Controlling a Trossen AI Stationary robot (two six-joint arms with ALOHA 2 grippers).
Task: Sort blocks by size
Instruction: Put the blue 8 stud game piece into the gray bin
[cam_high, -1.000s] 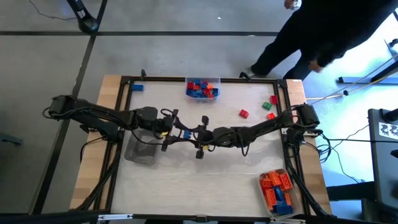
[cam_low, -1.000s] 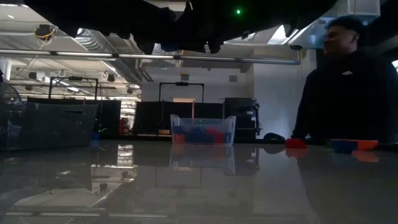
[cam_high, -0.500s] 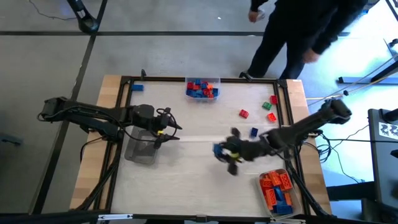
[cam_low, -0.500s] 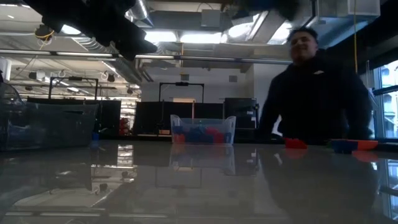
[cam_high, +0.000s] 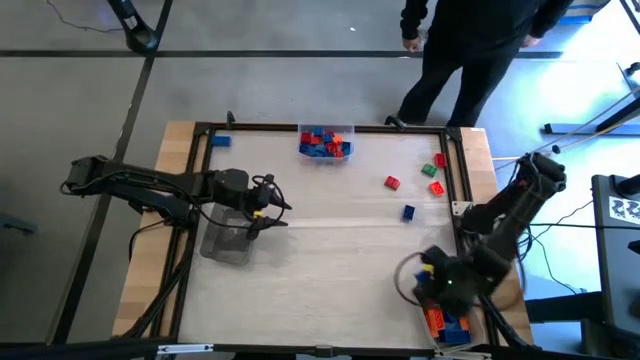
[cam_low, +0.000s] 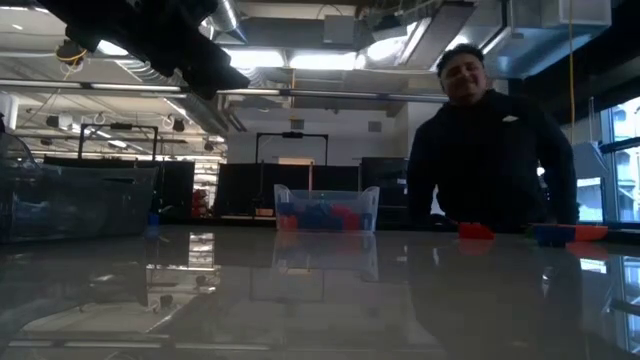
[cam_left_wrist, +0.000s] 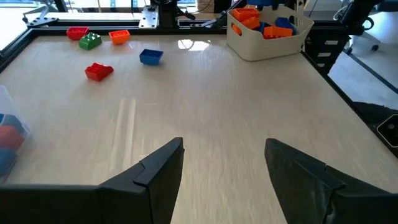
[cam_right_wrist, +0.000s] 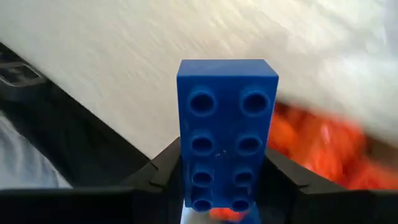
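**Right fingers carry a long blue block to the orange tray**

Fingers of the right gripper (cam_right_wrist: 221, 186) are closed on a long blue block (cam_right_wrist: 227, 134) — two studs wide, four long — pinching its lower end so most of it stands clear beyond the tips. In the high view that gripper (cam_high: 437, 283) hangs at the tray (cam_high: 458, 312) of orange and blue blocks in the worktop's near right corner, and the wrist view shows orange pieces just past the held block.

To do this step well, I judge the block should be brought fully over the tray's opening, not its rim, and lowered before the fingers part — dropped from a height, it could bounce out.

Left gripper (cam_left_wrist: 224, 180) waits with fingers apart and nothing between them, beside the clear bin (cam_high: 227, 240).

Ahead of the left fingers, loose blocks lie on the worktop (cam_high: 330, 270): a red one (cam_left_wrist: 99, 71), a blue one (cam_left_wrist: 151, 56), and green, orange and red ones near the frame. A second tray (cam_high: 326, 143) at the far edge holds blue and red pieces.
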